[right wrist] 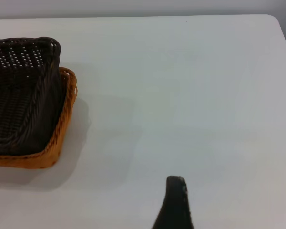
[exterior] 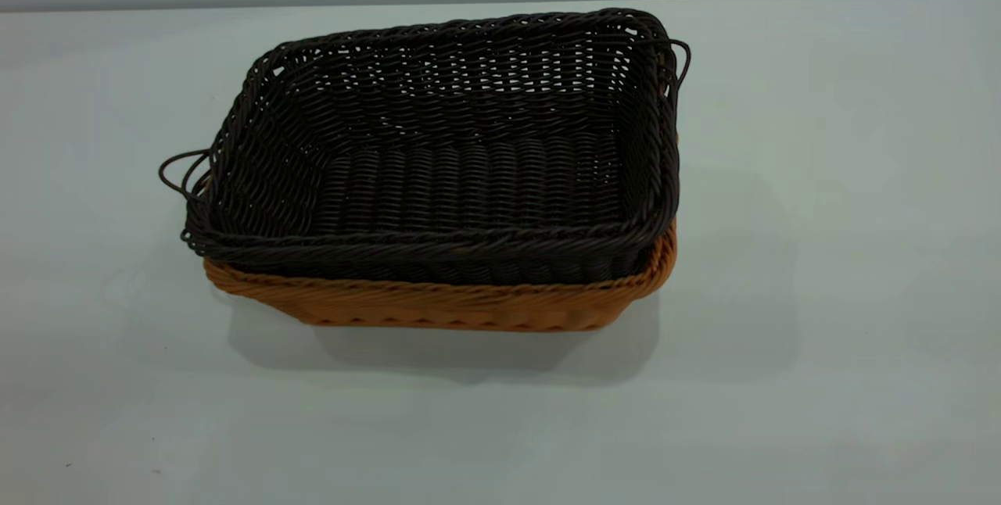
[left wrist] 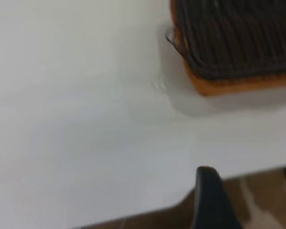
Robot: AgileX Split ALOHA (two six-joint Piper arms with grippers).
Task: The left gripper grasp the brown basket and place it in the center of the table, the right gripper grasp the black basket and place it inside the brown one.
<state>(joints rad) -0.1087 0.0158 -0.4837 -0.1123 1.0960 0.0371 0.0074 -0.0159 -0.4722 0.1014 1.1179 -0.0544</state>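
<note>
The black basket [exterior: 461, 169] sits nested inside the brown basket [exterior: 469, 306] at the middle of the table [exterior: 821, 255]. The black one's far rim rides higher, so it is tilted. Neither gripper shows in the exterior view. In the left wrist view a dark part of my left gripper [left wrist: 209, 200] hangs over the table's edge, well away from the stacked baskets [left wrist: 238, 43]. In the right wrist view a dark part of my right gripper [right wrist: 175, 205] is above bare table, apart from the black basket [right wrist: 19, 95] and the brown rim [right wrist: 62, 129]. Neither gripper holds anything.
The table's near edge and brown floor [left wrist: 262, 200] show in the left wrist view. The table's far right corner [right wrist: 271, 21] shows in the right wrist view. Bare tabletop surrounds the baskets on all sides.
</note>
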